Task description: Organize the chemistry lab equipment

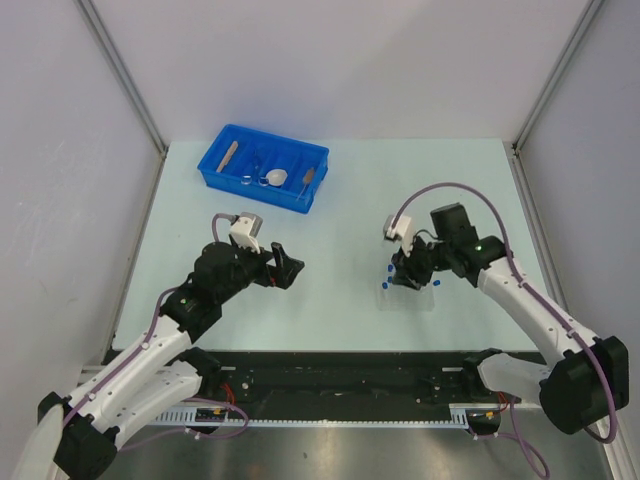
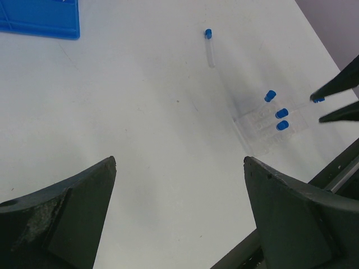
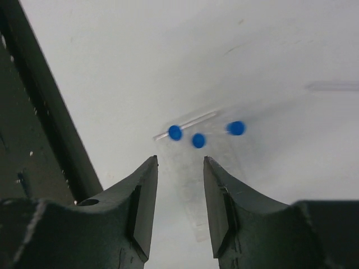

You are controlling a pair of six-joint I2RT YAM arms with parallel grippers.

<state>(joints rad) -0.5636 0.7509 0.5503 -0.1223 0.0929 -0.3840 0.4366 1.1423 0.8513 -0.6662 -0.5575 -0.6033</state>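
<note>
Clear tube rack [image 2: 258, 137] lies on the worktop [image 1: 450, 180], toward the near edge and right of centre. Three blue-capped tubes [image 3: 198, 140] sit in it.

Right claw [image 3: 180, 161] hangs directly over the rack. Its jaws are part way apart, and its own wrist view shows nothing between them. From the left wrist, a fourth blue cap [image 2: 318, 100] shows at its fingertips; touching or not, cannot tell.

Lone tube [image 2: 209, 47] lies flat on the worktop, apart from the rack.

Left claw [image 1: 287, 265] has its jaws wide apart and empty, hovering left of centre.

Blue bin [image 1: 250, 188] at the far-left corner holds a wooden stick [image 1: 229, 155], tongs [image 1: 255, 160], a white dish [image 1: 277, 178] and a brown-handled tool [image 1: 308, 178].
</note>
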